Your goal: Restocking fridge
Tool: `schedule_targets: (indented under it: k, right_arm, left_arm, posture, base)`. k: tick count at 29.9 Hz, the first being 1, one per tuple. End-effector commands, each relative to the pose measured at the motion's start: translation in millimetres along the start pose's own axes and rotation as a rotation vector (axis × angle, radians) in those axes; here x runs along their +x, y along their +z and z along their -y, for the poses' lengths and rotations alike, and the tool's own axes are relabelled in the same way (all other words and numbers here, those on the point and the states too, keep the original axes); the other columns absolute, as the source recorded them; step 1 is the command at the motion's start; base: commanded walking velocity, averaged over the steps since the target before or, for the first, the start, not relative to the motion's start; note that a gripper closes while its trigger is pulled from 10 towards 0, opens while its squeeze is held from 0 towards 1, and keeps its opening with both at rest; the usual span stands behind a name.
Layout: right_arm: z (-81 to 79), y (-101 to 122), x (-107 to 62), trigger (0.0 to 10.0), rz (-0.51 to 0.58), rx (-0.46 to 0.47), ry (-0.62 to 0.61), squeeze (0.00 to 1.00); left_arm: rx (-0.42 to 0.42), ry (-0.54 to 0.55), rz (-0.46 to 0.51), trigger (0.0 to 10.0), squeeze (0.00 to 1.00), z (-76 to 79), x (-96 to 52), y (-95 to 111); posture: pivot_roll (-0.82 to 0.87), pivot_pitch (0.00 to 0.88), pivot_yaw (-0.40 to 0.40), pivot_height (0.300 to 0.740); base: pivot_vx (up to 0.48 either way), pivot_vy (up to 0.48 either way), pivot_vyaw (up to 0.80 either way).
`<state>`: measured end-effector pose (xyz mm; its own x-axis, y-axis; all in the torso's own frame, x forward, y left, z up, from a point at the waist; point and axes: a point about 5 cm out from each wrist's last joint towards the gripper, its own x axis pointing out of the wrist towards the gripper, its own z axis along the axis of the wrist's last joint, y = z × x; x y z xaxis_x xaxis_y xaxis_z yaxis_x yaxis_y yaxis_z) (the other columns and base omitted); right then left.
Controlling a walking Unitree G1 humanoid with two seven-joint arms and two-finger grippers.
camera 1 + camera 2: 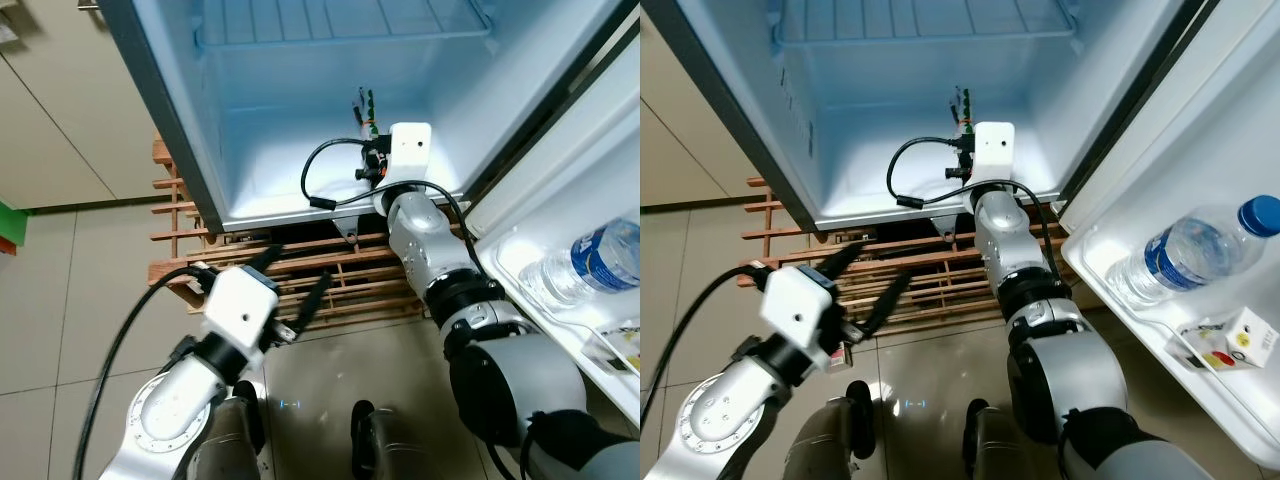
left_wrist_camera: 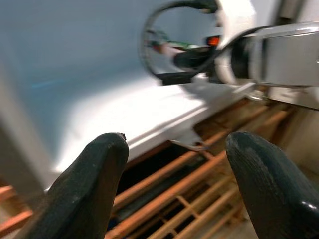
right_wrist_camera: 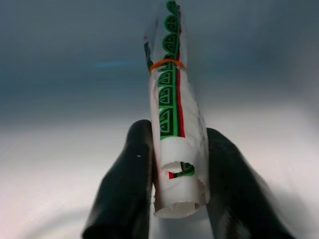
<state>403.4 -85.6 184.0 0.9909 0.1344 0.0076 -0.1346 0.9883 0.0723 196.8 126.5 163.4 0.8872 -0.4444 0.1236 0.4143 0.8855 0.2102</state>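
Inside the open fridge [image 1: 250, 190], just above its white floor, a rolled white packet [image 3: 174, 129] with green and red print and an orange band is pinched between the right gripper [image 3: 174, 199] fingers. Outside, over the wooden slat rack [image 1: 330, 280], the left gripper [image 2: 177, 189] hangs spread and empty. A water bottle [image 1: 1185, 255] lies in the door shelf [image 1: 1110, 300].

The water bottle [image 1: 592, 262] at three o'clock was cut off by the edge; the rolled packet [image 3: 174, 114] hid its own print, and the left wrist view was blurred.
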Motion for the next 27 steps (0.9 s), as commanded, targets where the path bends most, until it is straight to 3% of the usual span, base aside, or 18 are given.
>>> schedule_targets:
  k: [1, 12, 16, 18, 20, 24, 25, 27]
  right_arm:
    - [-0.8, -1.2, 0.2, 10.0, 0.001, -0.001, -0.003, 1.0]
    - [1.3, 4.8, 2.8, 10.0, 0.018, 0.004, 0.004, 1.0]
    - [4.4, 12.5, 3.2, 10.0, 0.07, -0.097, -0.03, 1.0]
    - [4.4, 12.5, 3.2, 10.0, 0.07, -0.097, -0.03, 1.0]
    - [5.2, 26.3, 1.2, 10.0, 0.174, -0.184, -0.054, 1.0]
    - [8.1, 31.9, -7.2, 10.0, 0.265, -0.238, -0.056, 1.0]
    - [9.6, 32.4, -13.7, 10.0, 0.295, -0.241, -0.055, 0.0]
    - [13.9, 33.9, -34.0, 10.0, 0.384, -0.219, -0.052, 0.0]
  left_arm:
    - [0.01, 0.004, 0.025, 10.0, 0.0, 1.5, -2.9, 5.1]
    - [-0.012, 0.011, 0.053, 10.0, 0.0, 2.2, 4.2, 3.3]
    - [-0.01, 0.009, 0.059, 10.0, 0.0, 2.8, 6.4, 3.6]
    - [-0.01, 0.009, 0.059, 10.0, 0.0, 2.8, 6.4, 3.6]
    - [-0.012, 0.006, 0.058, 10.0, 0.0, 3.6, 9.0, 2.5]
    - [-0.006, 0.007, 0.048, 10.0, 0.0, 5.0, 15.3, -1.9]
    - [-0.016, 0.009, 0.052, 10.0, 0.0, 5.3, 17.1, -1.2]
    - [-0.048, 0.028, 0.064, 10.0, 0.0, 7.5, 20.8, 0.3]
  posture:
    - [0.06, 0.359, -0.067, 0.74]
    - [0.04, 0.356, -0.076, 0.74]
    - [0.04, 0.352, -0.079, 0.74]
    - [0.04, 0.352, -0.079, 0.74]
    - [0.02, 0.333, -0.086, 0.74]
    - [0.0, 0.303, -0.09, 0.74]
    - [-0.01, 0.29, -0.091, 0.74]
    - [-0.02, 0.258, -0.092, 0.74]
  base:
    - [0.0, 0.0, 0.0]
    - [0.0, 0.0, 0.0]
    - [0.0, 0.0, 0.0]
    - [0.0, 0.0, 0.0]
    - [0.0, 0.0, 0.0]
    - [0.0, 0.0, 0.0]
    - [0.0, 0.0, 0.0]
    - [0.0, 0.0, 0.0]
